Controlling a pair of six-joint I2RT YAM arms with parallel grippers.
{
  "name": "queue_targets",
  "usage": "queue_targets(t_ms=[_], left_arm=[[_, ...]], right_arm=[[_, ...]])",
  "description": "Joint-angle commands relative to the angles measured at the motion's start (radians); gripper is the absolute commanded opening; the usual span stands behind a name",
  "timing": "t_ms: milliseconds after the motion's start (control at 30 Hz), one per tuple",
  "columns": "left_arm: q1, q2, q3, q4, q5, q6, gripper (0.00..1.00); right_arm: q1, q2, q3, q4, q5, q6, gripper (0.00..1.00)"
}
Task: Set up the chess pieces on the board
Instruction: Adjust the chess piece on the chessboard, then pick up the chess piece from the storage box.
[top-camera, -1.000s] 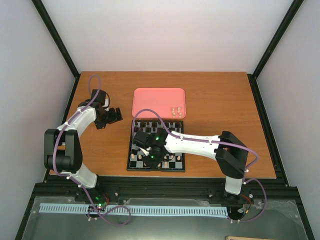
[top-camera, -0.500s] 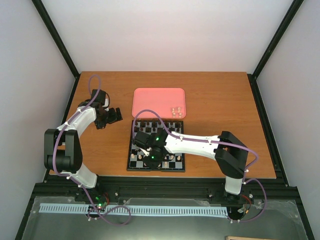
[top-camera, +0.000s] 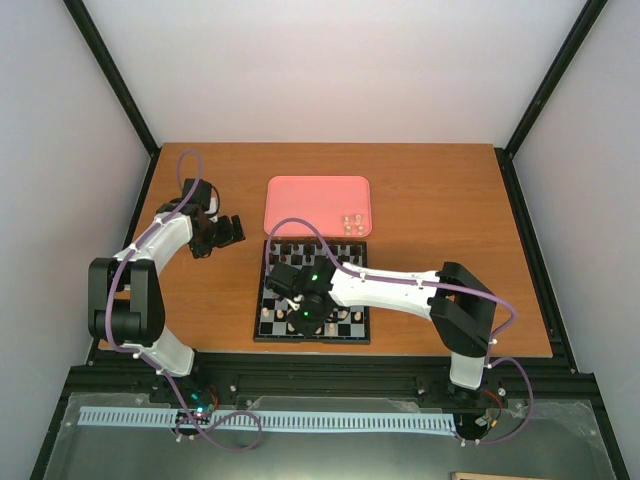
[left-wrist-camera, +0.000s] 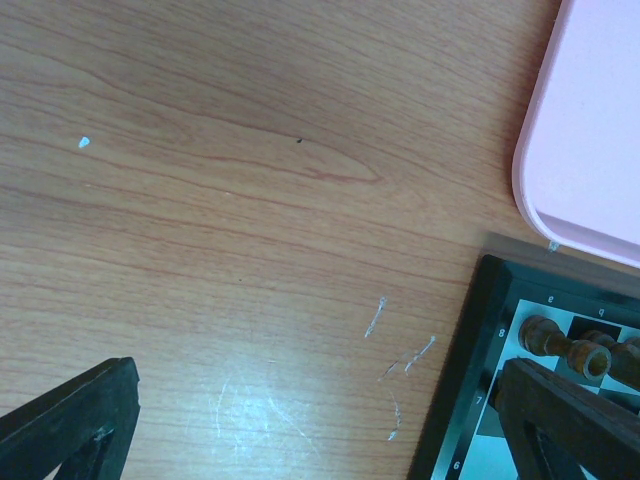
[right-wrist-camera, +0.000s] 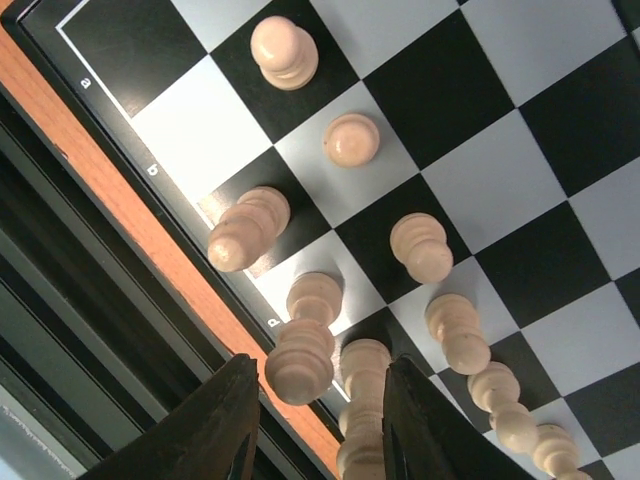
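Observation:
The board (top-camera: 345, 337) lies at the table's front centre. Several cream-white chess pieces (right-wrist-camera: 430, 250) stand on its near two rows; several more (top-camera: 353, 222) are in the pink tray. My right gripper (right-wrist-camera: 320, 420) hangs low over the board's near edge, also seen from above (top-camera: 303, 322). Its jaws are open on either side of one cream piece (right-wrist-camera: 303, 360) standing on the front row, with a gap on both sides. A taller cream piece (right-wrist-camera: 365, 400) stands beside it. My left gripper (left-wrist-camera: 320, 440) is open and empty over bare table left of the board's far corner (left-wrist-camera: 470, 340).
Dark brown pieces (left-wrist-camera: 560, 345) stand on the board's far rows (top-camera: 300, 246). The pink tray (top-camera: 318, 205) lies just behind the board, and its rim shows in the left wrist view (left-wrist-camera: 590, 130). The table's front edge and a black rail (right-wrist-camera: 90, 330) run close below the right gripper.

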Motion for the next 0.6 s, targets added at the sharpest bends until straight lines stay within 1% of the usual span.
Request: queue_targets(t_ms=[0, 100, 267, 333, 400, 467, 567], left_arm=[[-0.002, 0.007, 0.036, 0.002, 0.006, 0.018, 1.00], [-0.002, 0.009, 0.042, 0.002, 0.009, 0.018, 1.00], [-0.002, 0.016, 0.048, 0.002, 0.012, 0.017, 1.00], [-0.001, 0.018, 0.050, 0.003, 0.015, 0.016, 1.00], [-0.002, 0.018, 0.052, 0.003, 0.020, 0.015, 1.00], [-0.002, 0.020, 0.057, 0.002, 0.024, 0.013, 1.00], [-0.001, 0.017, 0.059, 0.003, 0.027, 0.009, 1.00]], right_arm=[[-0.004, -0.048, 0.045, -0.025, 0.064, 0.012, 0.36], [-0.003, -0.065, 0.079, -0.054, 0.113, 0.021, 0.37], [-0.017, -0.098, 0.159, -0.095, 0.167, 0.015, 0.42], [-0.043, -0.097, 0.207, -0.121, 0.192, 0.012, 0.44], [-0.102, -0.094, 0.242, -0.131, 0.193, 0.009, 0.46], [-0.200, -0.072, 0.283, -0.131, 0.167, 0.000, 0.46], [-0.341, 0.006, 0.382, -0.138, 0.168, -0.028, 0.45]])
